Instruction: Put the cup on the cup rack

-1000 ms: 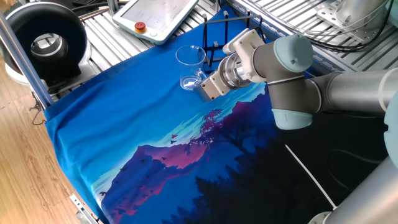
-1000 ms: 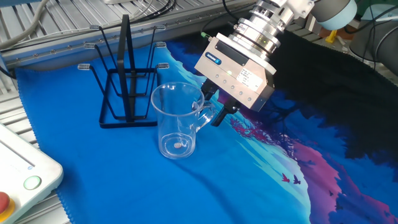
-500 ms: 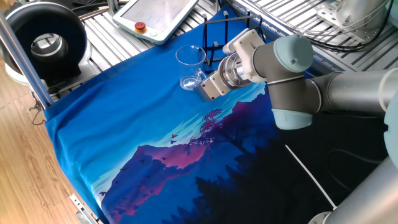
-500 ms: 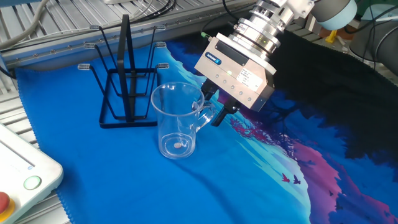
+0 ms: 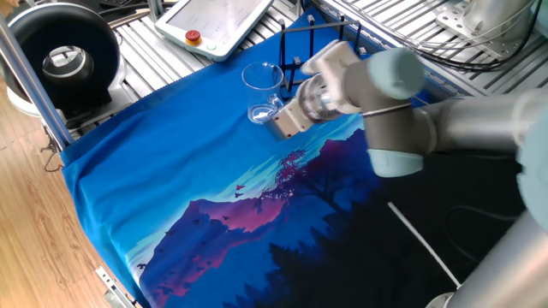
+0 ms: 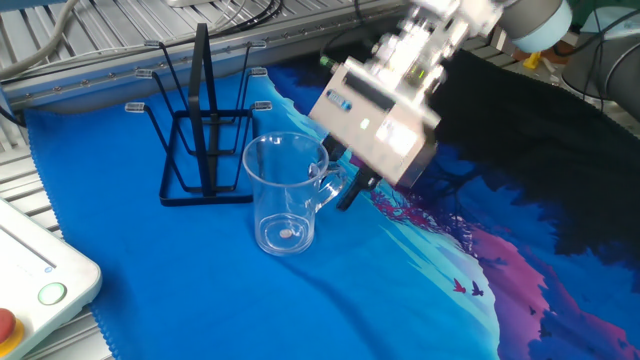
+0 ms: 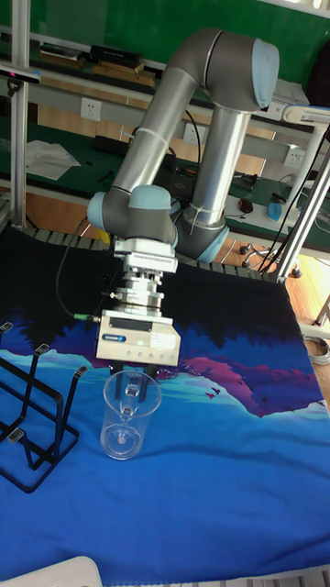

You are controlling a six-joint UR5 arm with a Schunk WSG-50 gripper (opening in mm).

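The cup (image 6: 285,195) stands upright on the blue printed cloth (image 6: 180,290) that covers the desk, its handle turned toward the arm. The claw (image 6: 348,187) reaches in low from that side, and its dark fingers (image 6: 350,190) sit at the handle; the pictures do not show clearly whether they are clenched on it or merely beside it, so its grip cannot be told. In both fixed views the claw's body is blurred. The cup's base rests on the cloth.

The cup rack (image 6: 200,125) stands on the same cloth just beside the cup, on the side away from the arm, with its thin pegs pointing up and no cup on them. In the tall fixed view the cup (image 7: 126,415) sits right below the claw (image 7: 137,378), with the rack (image 7: 37,413) to its left. A white pendant (image 5: 218,24) with a red button lies off the cloth.
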